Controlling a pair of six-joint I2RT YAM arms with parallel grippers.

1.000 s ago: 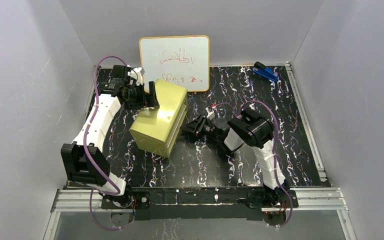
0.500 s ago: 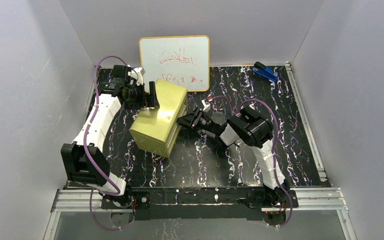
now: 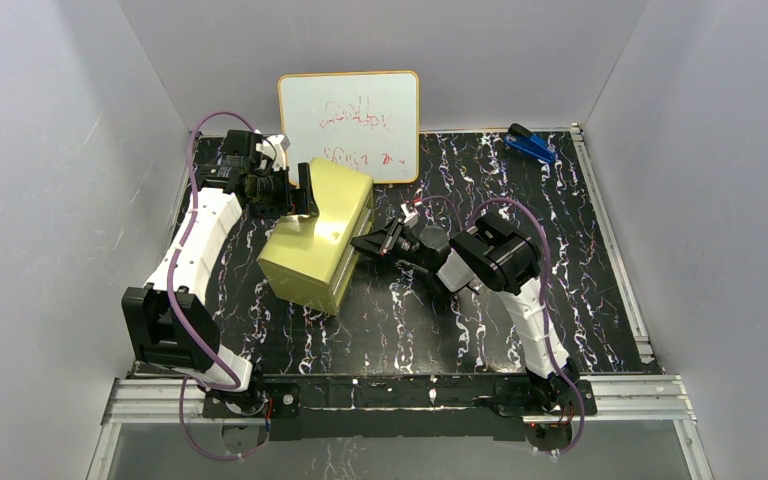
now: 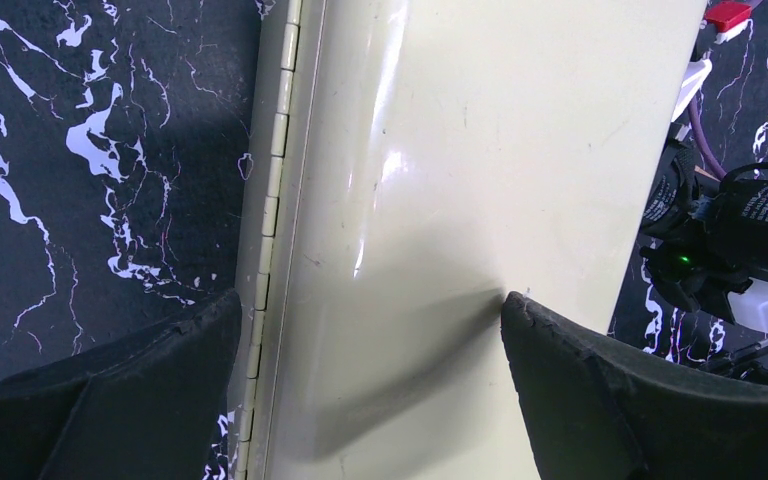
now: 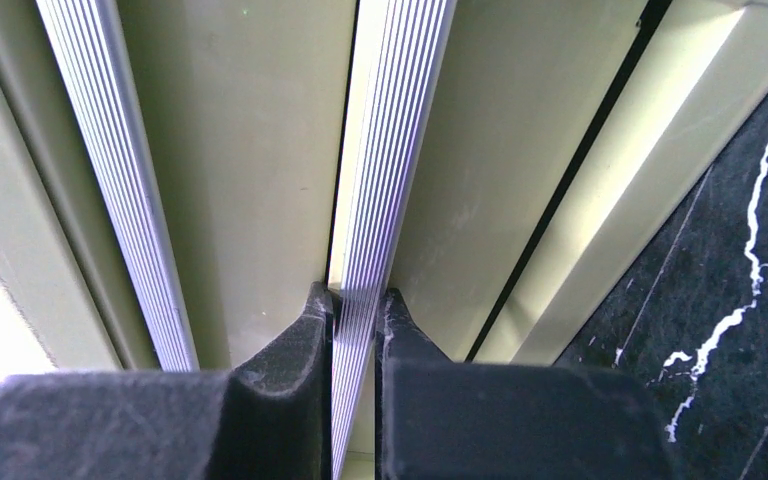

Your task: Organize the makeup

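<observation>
None of the makeup shows in any view: no discs, stick or packet. A yellow-green case (image 3: 320, 240) with ribbed silver drawer handles stands left of centre on the table. My left gripper (image 3: 305, 190) is open and rests on the case's top at its left edge. In the left wrist view the fingers straddle the lid (image 4: 460, 200), one past the hinge (image 4: 270, 200). My right gripper (image 3: 370, 243) is at the case's front. In the right wrist view it (image 5: 355, 300) is shut on a ribbed silver handle (image 5: 390, 150).
A whiteboard (image 3: 350, 125) with red scribbles leans on the back wall just behind the case. A blue stapler-like object (image 3: 531, 145) lies at the back right. Grey walls close in the black marbled table (image 3: 560, 260) on three sides.
My right gripper has moved left and slightly away from me, up to the case's front. The case has shifted very slightly left. The left arm has not moved.
</observation>
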